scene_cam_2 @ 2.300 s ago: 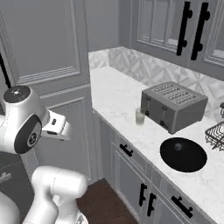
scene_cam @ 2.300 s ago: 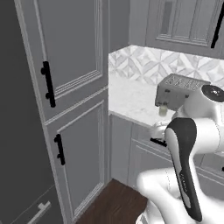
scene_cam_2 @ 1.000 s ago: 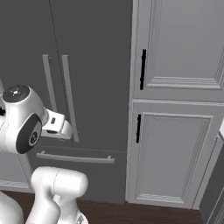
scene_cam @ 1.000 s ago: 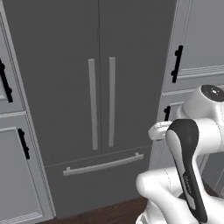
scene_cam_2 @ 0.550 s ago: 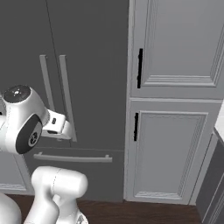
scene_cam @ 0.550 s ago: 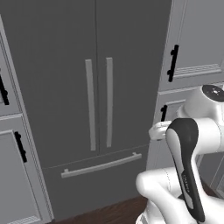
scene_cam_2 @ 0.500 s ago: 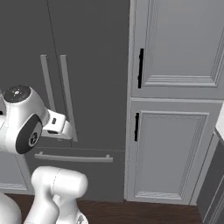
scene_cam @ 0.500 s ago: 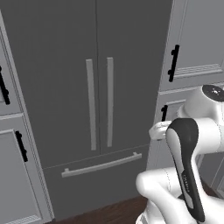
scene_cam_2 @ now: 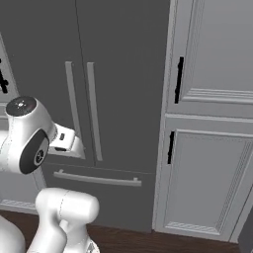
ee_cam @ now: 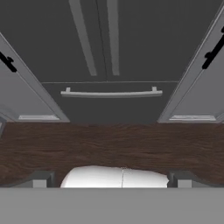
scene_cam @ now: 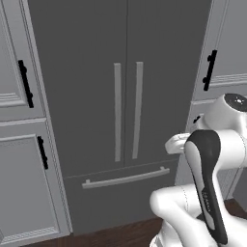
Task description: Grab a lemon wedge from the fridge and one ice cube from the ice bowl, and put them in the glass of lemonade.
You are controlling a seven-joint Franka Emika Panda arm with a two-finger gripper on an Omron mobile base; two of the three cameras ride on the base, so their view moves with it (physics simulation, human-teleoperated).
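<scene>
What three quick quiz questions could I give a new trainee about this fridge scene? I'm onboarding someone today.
1. True or false: both doors of the fridge are shut.
2. How does the drawer handle run: A) upright, B) level, C) in a ring?
3. Fill in: the hand hangs with its fingers ____ above the wooden floor.

Key: 1 true; 2 B; 3 open.

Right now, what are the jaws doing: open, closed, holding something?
Gripper: jaws open wide, holding nothing, facing the closed fridge.
</scene>
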